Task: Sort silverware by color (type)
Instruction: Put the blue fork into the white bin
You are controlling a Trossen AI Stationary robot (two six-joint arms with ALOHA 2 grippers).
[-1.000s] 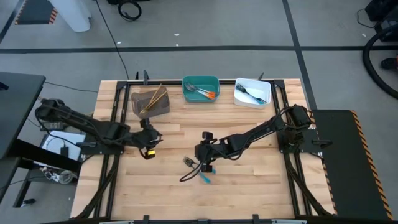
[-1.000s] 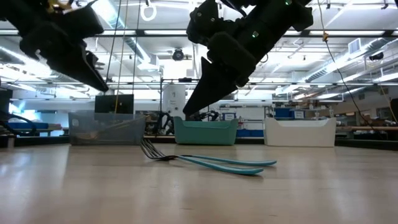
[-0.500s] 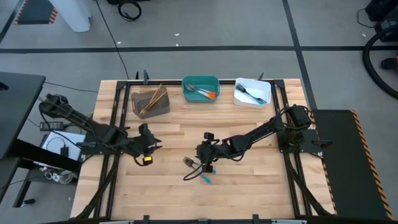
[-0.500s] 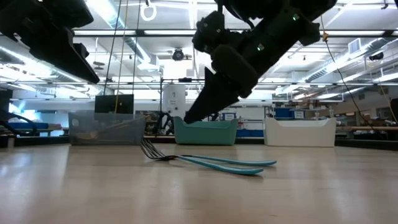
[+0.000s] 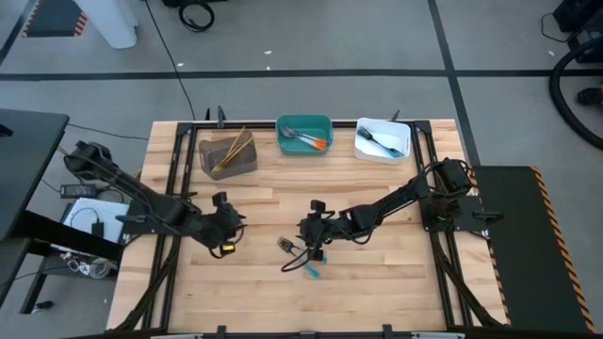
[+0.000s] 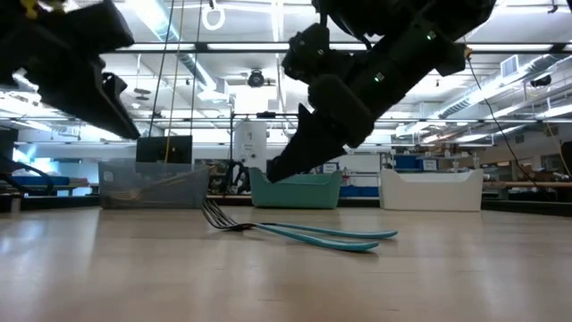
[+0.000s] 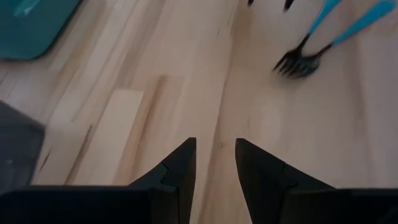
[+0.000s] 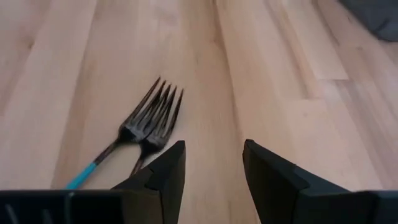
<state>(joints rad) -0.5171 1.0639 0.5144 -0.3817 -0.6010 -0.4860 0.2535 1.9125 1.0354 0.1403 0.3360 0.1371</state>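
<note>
Two blue-handled forks (image 8: 140, 140) lie side by side on the wooden table (image 5: 377, 282), tines overlapping, just ahead of my right gripper (image 8: 213, 163). My fingers (image 8: 166, 168) stand wide apart and empty, hovering low over the boards near the tines. My left gripper (image 7: 215, 163) hangs to the left, clear of the forks, its fingers parted with a narrow gap, holding nothing. Along the far edge: grey bin (image 5: 228, 154) with gold pieces, teal bin (image 5: 303, 134) with orange-handled ones, white bin (image 5: 382, 139) with a blue-handled one.
</note>
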